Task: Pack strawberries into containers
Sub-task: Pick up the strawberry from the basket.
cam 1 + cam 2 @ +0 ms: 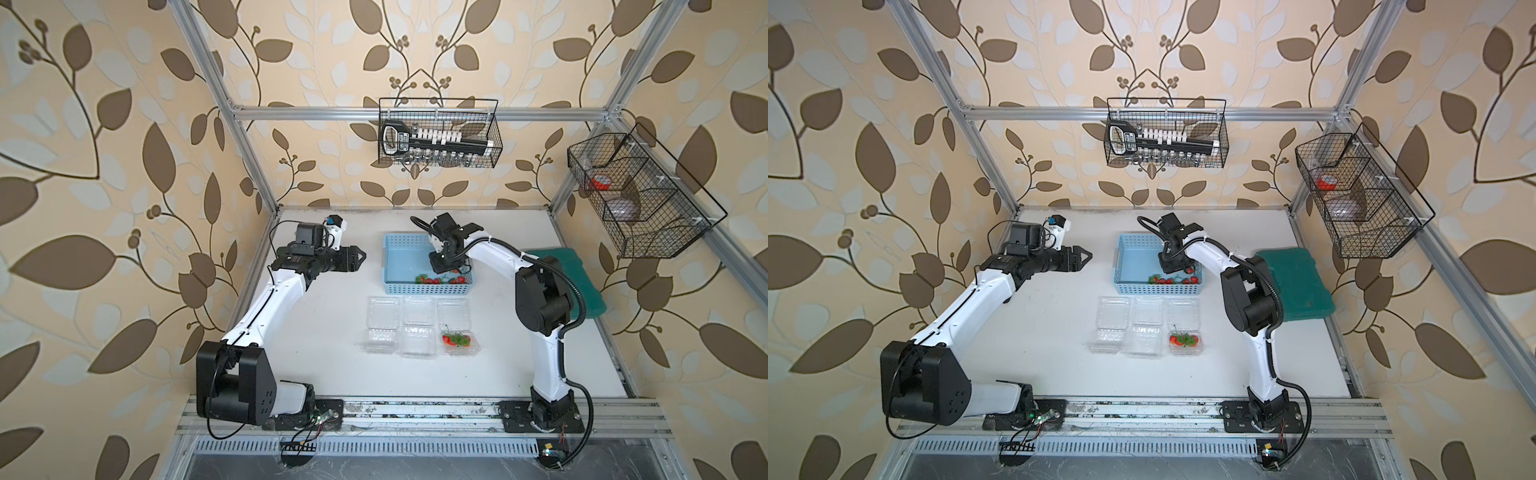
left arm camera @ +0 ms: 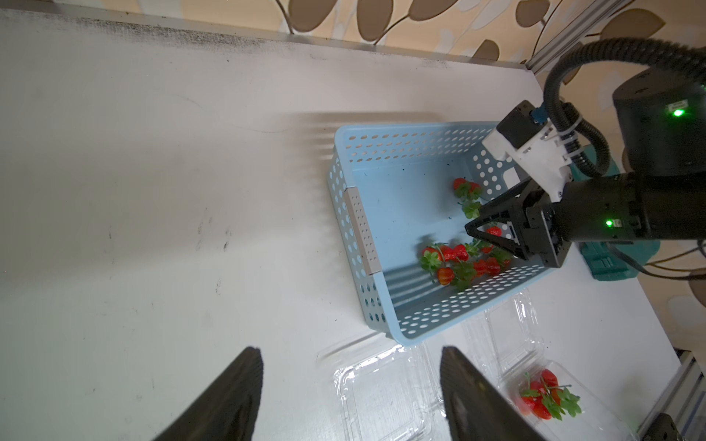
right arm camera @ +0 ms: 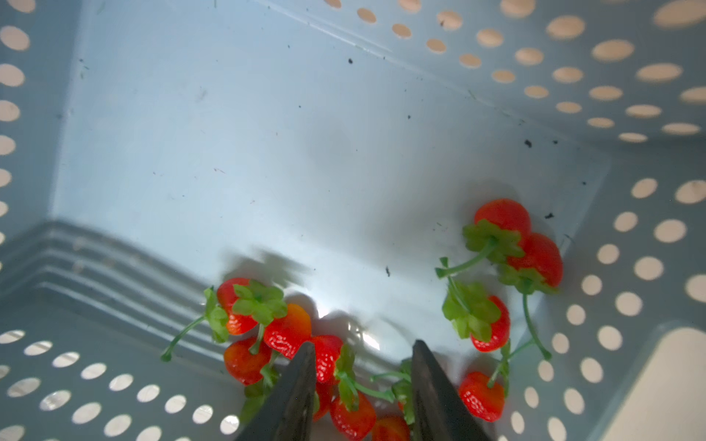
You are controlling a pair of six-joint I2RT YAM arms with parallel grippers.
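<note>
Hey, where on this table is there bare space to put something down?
Widest bare table lies between the left arm and the clear containers. A bare strip also runs between the containers and the front rail. Crowded: the blue basket, holding strawberries and the right gripper.

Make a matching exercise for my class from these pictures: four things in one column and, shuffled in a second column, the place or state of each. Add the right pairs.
Column one
1. right gripper
2. left gripper
3. middle clamshell punnet
4. clamshell punnet nearest the right arm

Column two
A. lid open, holds a few strawberries
B. open, holds nothing, raised over the table outside the basket
C. open, down inside the light blue basket, among loose berries
D. lid open, empty

Pairs: 1-C, 2-B, 3-D, 4-A
</note>
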